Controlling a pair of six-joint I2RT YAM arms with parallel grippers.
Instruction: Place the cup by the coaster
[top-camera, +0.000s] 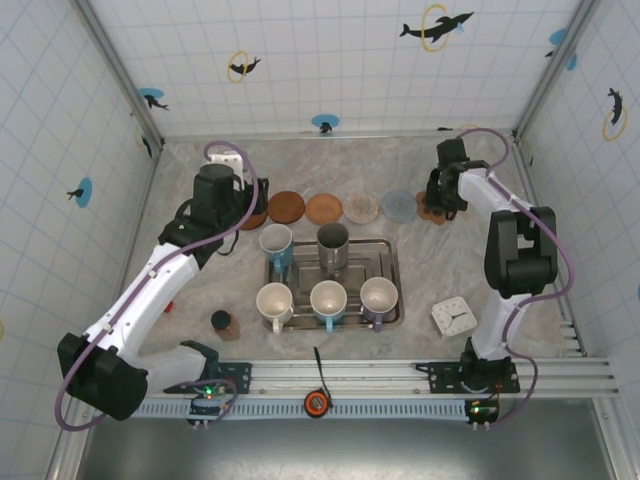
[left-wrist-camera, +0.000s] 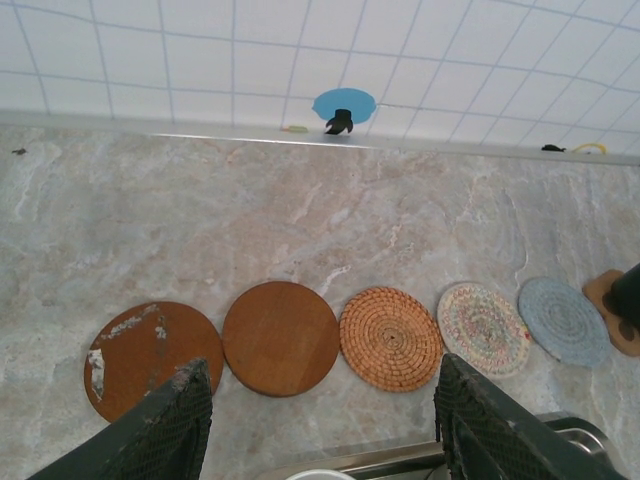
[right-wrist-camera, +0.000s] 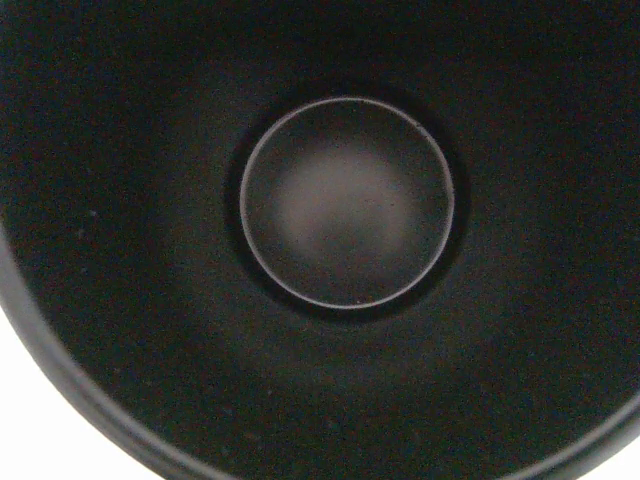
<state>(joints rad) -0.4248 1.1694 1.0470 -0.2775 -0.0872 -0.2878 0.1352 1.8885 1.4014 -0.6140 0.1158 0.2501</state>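
Observation:
A black cup (top-camera: 437, 203) stands over a light wooden coaster (top-camera: 429, 214) at the right end of the coaster row. My right gripper (top-camera: 441, 188) is down on it from above and shut on the cup. The right wrist view looks straight down into the cup's dark inside (right-wrist-camera: 345, 200); the fingers are lost in the dark. In the left wrist view the cup (left-wrist-camera: 630, 298) and its coaster (left-wrist-camera: 603, 300) sit at the right edge. My left gripper (left-wrist-camera: 322, 372) hangs open and empty above the row's left end (top-camera: 252, 207).
Other coasters run leftward: blue-grey (top-camera: 398, 205), multicoloured woven (top-camera: 361, 208), orange woven (top-camera: 324, 209), smooth brown (top-camera: 286, 207). A metal tray (top-camera: 392, 262) holds several mugs. A white clock (top-camera: 453, 316), a small dark jar (top-camera: 222, 322) and a tape measure (top-camera: 315, 401) lie near the front.

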